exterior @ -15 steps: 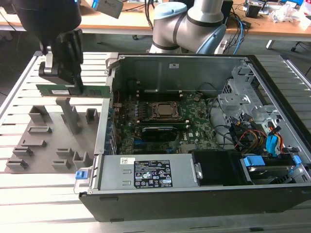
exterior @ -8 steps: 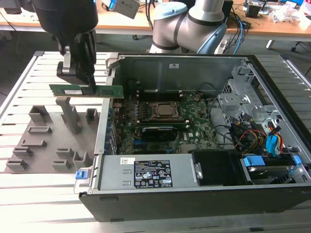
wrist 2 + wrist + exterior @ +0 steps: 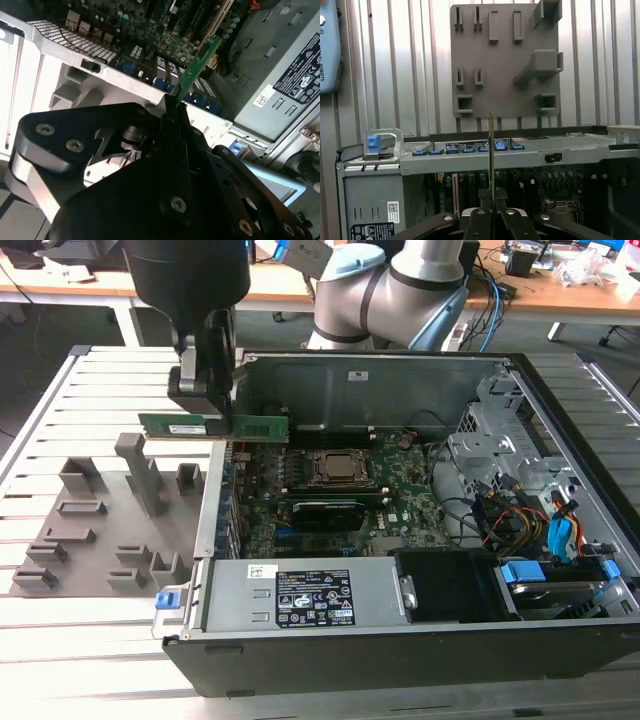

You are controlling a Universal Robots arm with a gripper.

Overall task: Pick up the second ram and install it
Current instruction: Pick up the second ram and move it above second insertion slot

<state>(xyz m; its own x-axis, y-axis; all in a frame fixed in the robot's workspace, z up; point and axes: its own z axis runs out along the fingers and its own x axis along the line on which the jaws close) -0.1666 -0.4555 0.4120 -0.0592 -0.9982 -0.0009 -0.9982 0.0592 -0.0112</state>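
Tool [image 3: 212,405]: clamped on the second ram [image 3: 255,427] near mid-length. Ram: held aloft, long axis level, straddling the case wall [image 3: 212,510]; grey fixture plate [image 3: 95,555] toward the exterior view's left, motherboard [image 3: 410,485] lower, toward its right

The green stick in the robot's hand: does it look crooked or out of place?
Nothing stands out. The second ram sits level in the hand, gripped near its middle, above a wall of the open computer case, not yet in a slot.
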